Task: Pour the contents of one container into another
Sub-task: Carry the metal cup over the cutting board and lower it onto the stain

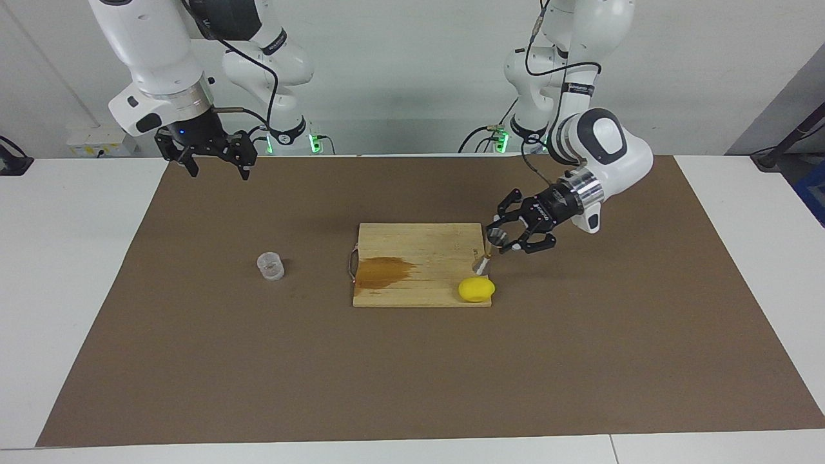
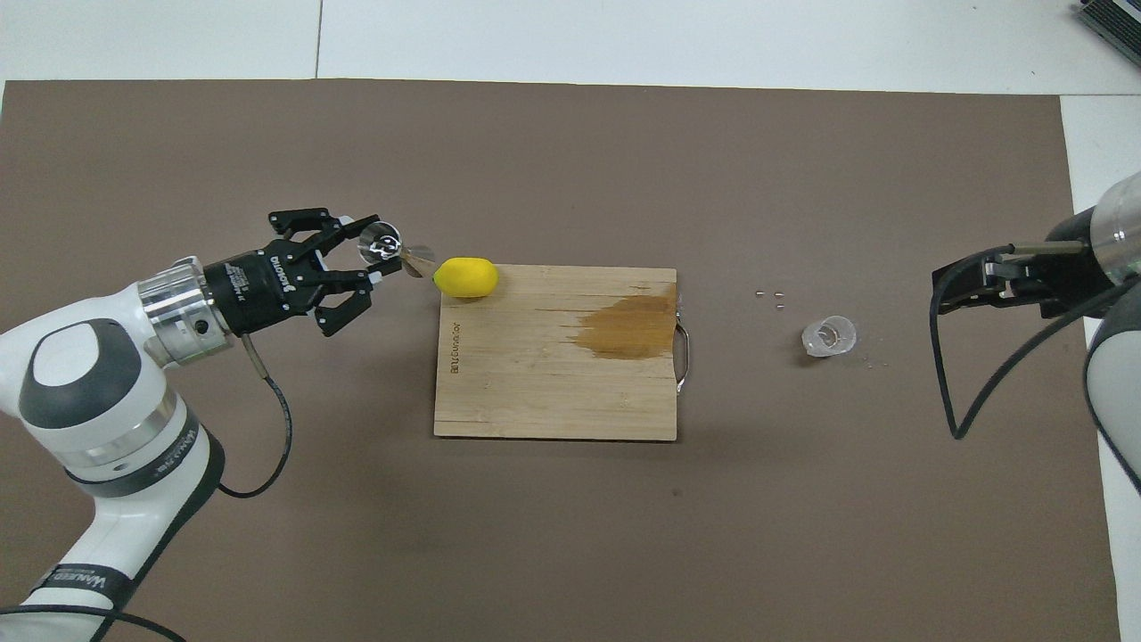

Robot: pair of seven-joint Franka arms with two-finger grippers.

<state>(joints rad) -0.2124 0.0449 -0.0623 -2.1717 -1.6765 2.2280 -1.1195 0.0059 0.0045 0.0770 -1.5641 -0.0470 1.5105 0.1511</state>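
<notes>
A small clear round cup [image 1: 270, 266] [image 2: 829, 336] stands upright on the brown mat toward the right arm's end. The silvery hourglass jigger [image 1: 488, 248] [image 2: 397, 251] is tilted beside the cutting board's corner, next to a lemon. My left gripper [image 1: 499, 235] [image 2: 373, 250] has its fingers around the jigger's upper cone and seems shut on it. The jigger's lower end points down at the board's edge. My right gripper [image 1: 218, 169] [image 2: 943, 290] is open and empty, raised over the mat's edge and well apart from the cup.
A wooden cutting board [image 1: 425, 245] [image 2: 535, 392] with a metal handle lies mid-mat and bears a dark wet stain [image 1: 383, 270] [image 2: 628, 325]. A yellow lemon [image 1: 476, 289] [image 2: 465, 276] sits on its corner. A few tiny bits [image 2: 771, 297] lie near the cup.
</notes>
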